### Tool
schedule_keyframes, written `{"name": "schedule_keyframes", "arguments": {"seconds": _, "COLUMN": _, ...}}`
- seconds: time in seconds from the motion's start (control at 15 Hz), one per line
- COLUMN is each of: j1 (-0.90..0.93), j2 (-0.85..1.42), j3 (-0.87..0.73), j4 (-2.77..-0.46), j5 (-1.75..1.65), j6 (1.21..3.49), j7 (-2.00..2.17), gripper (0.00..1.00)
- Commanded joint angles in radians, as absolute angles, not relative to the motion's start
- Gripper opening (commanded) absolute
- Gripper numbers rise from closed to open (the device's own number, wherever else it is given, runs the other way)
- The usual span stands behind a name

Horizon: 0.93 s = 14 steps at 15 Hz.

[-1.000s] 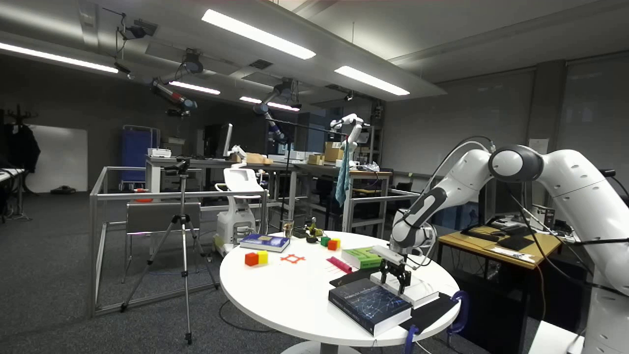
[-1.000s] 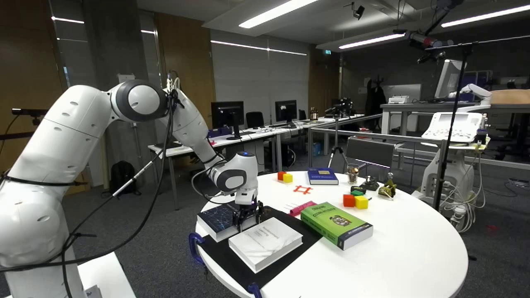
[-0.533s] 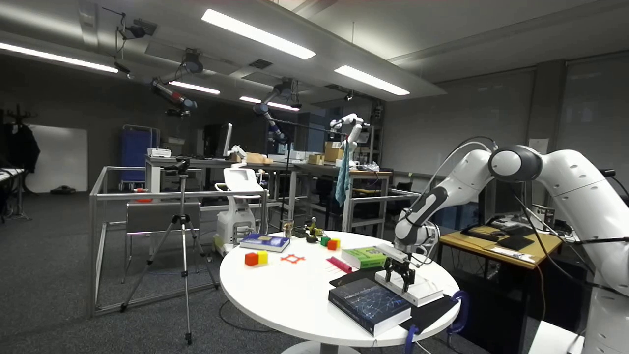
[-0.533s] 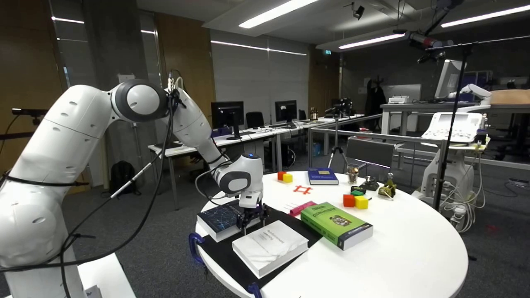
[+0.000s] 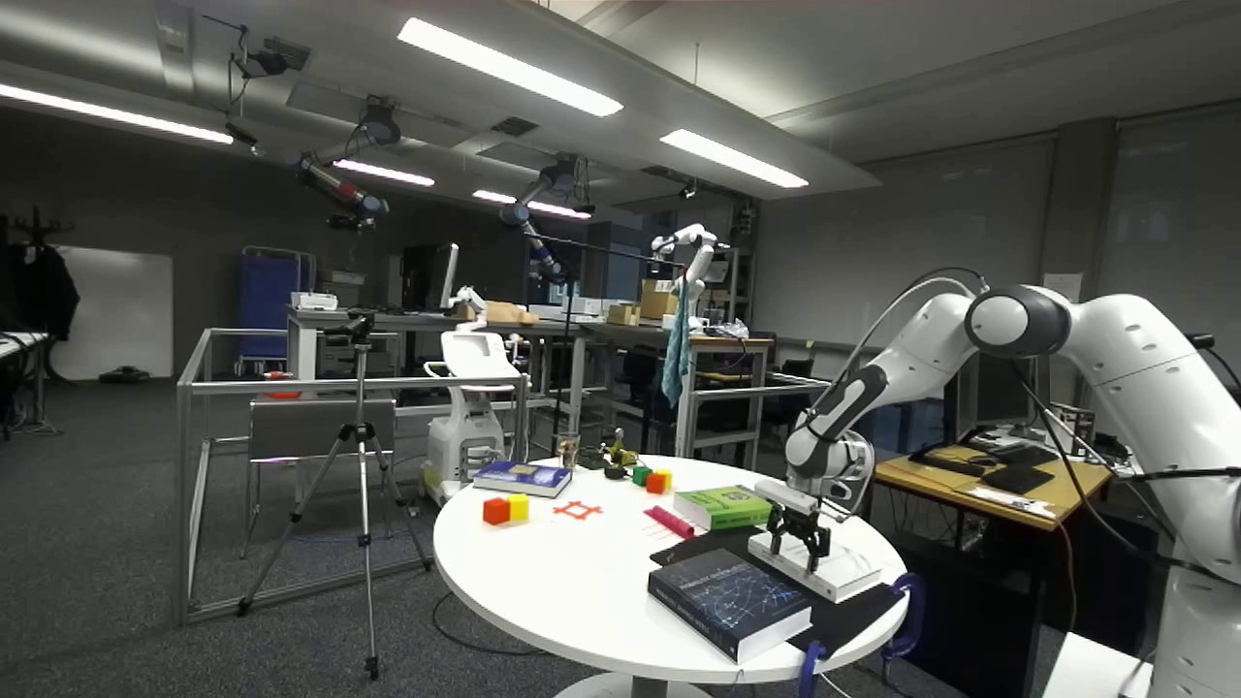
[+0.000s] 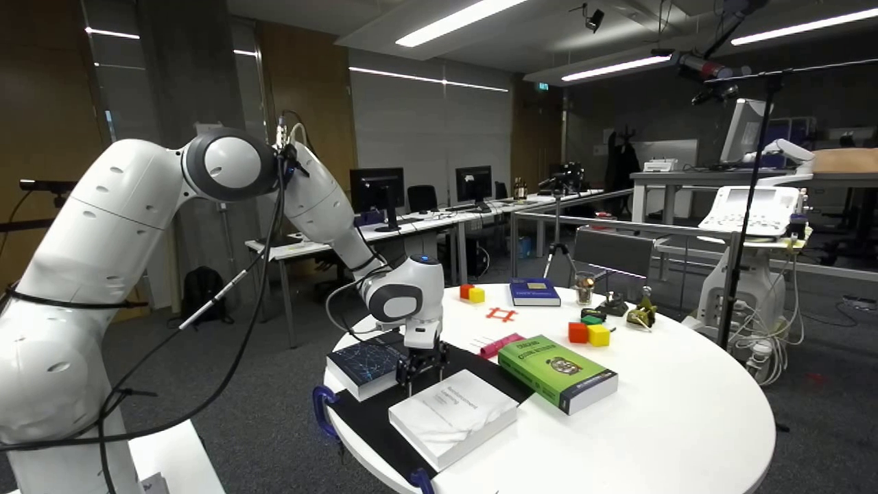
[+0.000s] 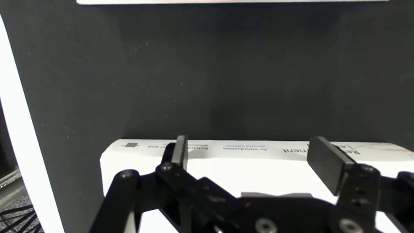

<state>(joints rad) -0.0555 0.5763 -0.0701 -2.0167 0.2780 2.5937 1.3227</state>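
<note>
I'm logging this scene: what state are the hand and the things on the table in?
Hand: open, nothing gripped
White book: closed, lying flat
Dark book: closed, flat
Green book: closed, flat
Blue book: closed, flat
Black mat: spread out
Blue clamps: attached, tightness unclear
Glass: upright

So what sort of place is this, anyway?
Most likely a robotics lab: a big white robot arm extends over a round table, another jointed arm hangs overhead farther back, and computer monitors stand in the background.
</note>
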Motion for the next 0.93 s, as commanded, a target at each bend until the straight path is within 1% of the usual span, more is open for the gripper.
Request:
{"name": "schedule_keyframes", "arguments": {"seconds": 0.0, "j1": -0.077, "j2": 0.533, "j3": -0.087, "j4": -2.031, "j5": 0.293, "j6": 2.539, "j7": 1.253, "gripper": 1.0}}
{"name": "schedule_keyframes", "arguments": {"seconds": 0.53, "j1": -0.106, "j2": 0.527, "j3": -0.13, "j4": -2.019, "j5": 0.293, "j6": 2.53, "j7": 1.193, "gripper": 1.0}}
{"name": "schedule_keyframes", "arguments": {"seconds": 0.87, "j1": -0.074, "j2": 0.515, "j3": -0.124, "j4": -2.026, "j5": 0.285, "j6": 2.532, "j7": 1.201, "gripper": 1.0}}
